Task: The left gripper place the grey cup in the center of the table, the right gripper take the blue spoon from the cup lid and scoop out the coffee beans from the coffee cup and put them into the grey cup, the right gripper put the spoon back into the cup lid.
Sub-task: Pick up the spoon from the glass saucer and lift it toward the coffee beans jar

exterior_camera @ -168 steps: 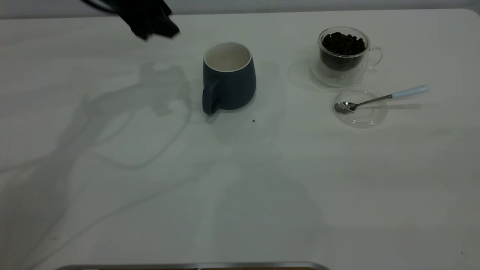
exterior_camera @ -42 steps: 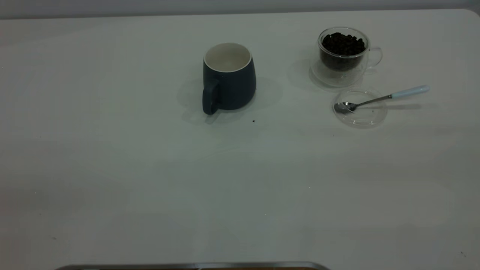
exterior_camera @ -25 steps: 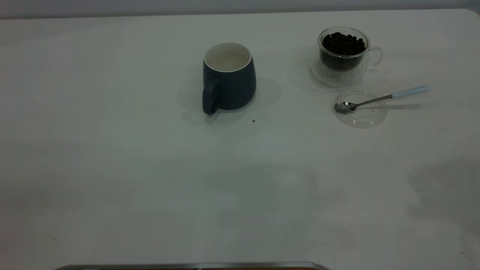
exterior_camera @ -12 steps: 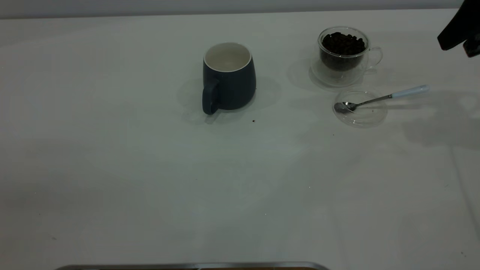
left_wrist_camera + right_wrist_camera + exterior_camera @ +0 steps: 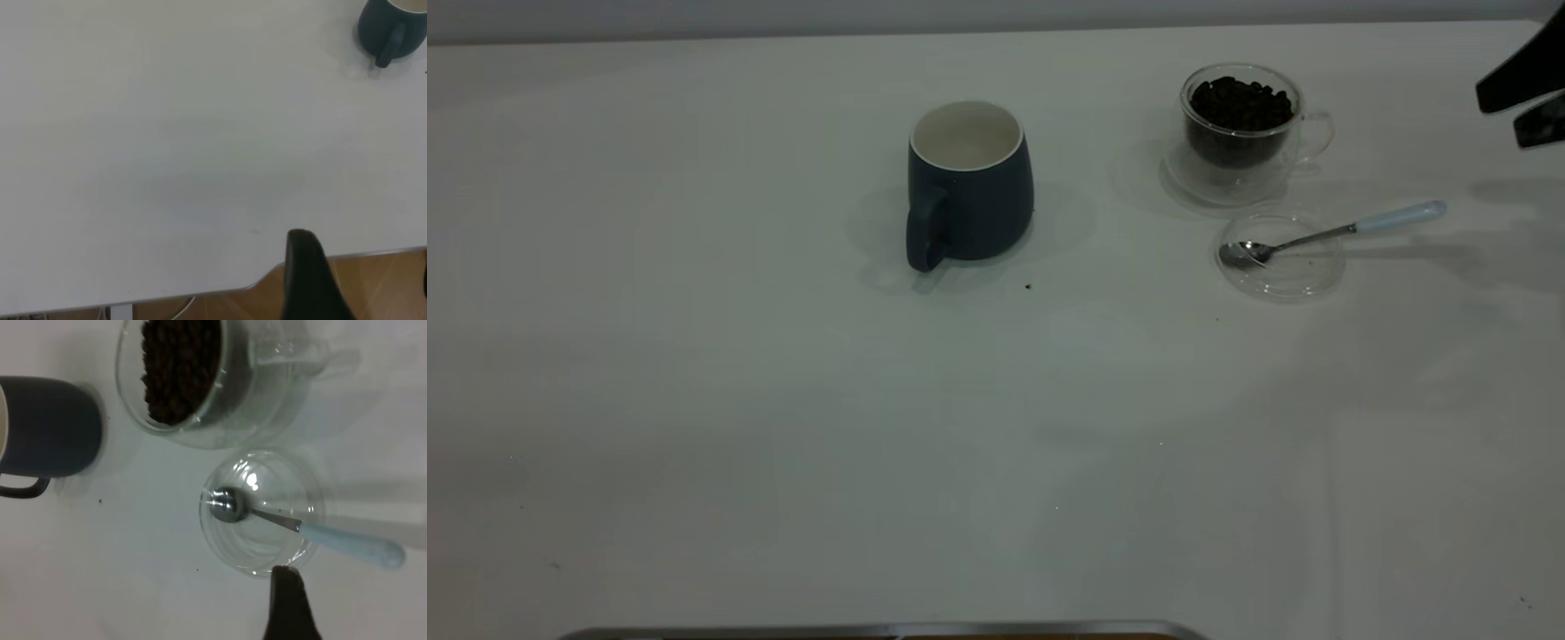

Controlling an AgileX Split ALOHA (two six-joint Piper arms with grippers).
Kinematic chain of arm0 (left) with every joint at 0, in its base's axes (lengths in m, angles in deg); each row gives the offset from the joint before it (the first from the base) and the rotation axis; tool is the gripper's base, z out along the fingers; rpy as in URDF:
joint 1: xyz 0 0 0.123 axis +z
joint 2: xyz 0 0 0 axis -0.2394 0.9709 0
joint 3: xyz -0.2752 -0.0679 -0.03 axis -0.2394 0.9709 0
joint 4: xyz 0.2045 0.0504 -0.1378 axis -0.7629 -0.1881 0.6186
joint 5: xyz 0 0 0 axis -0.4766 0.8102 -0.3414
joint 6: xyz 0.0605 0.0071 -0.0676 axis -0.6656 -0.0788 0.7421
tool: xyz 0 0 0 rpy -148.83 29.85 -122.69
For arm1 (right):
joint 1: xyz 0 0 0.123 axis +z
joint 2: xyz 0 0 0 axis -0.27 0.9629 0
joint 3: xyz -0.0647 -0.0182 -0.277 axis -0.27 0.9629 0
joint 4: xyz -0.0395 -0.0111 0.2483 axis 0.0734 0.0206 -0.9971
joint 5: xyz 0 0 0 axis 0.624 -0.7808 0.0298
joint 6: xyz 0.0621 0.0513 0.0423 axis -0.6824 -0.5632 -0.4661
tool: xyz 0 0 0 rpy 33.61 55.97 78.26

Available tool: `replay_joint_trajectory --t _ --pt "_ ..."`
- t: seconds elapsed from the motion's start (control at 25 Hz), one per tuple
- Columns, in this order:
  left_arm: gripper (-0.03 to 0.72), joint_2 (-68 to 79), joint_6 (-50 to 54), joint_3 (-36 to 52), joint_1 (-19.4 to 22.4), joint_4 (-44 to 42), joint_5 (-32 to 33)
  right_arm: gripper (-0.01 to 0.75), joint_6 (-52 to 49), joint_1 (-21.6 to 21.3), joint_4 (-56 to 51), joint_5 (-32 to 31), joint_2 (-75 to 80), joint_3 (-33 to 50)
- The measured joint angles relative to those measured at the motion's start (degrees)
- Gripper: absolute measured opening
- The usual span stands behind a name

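Observation:
The grey cup [image 5: 969, 182] stands upright and empty at the table's middle back, handle toward the front; it also shows in the left wrist view [image 5: 390, 27] and the right wrist view [image 5: 50, 430]. The glass coffee cup [image 5: 1240, 124] full of beans [image 5: 177, 370] stands to its right. The blue-handled spoon [image 5: 1334, 233] lies with its bowl in the clear cup lid [image 5: 1280, 258], handle over the rim. My right gripper [image 5: 1529, 105] is open, above the table at the far right edge, apart from the spoon. My left gripper [image 5: 363, 287] is open over the table's near edge.
A small dark crumb [image 5: 1028, 287] lies on the white table [image 5: 783, 400] just in front of the grey cup. A metal-edged object [image 5: 889, 629] runs along the front edge. Wooden floor [image 5: 373, 273] shows beyond the table's edge.
The left arm has left the exterior view. The right gripper has come in at the far right edge. The cups, lid and spoon have not moved.

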Motion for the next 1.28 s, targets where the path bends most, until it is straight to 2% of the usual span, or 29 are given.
replay_joint_trajectory --t 0.48,1.28 --pt "0.475 0.0 0.0 0.0 0.0 0.0 0.0 0.547 1.07 0.0 -3.35 -1.85 11.85 -7.04" --pt "0.475 0.0 0.1 0.0 0.0 0.0 0.0 0.545 4.95 0.86 -10.92 -4.89 17.73 -8.54"
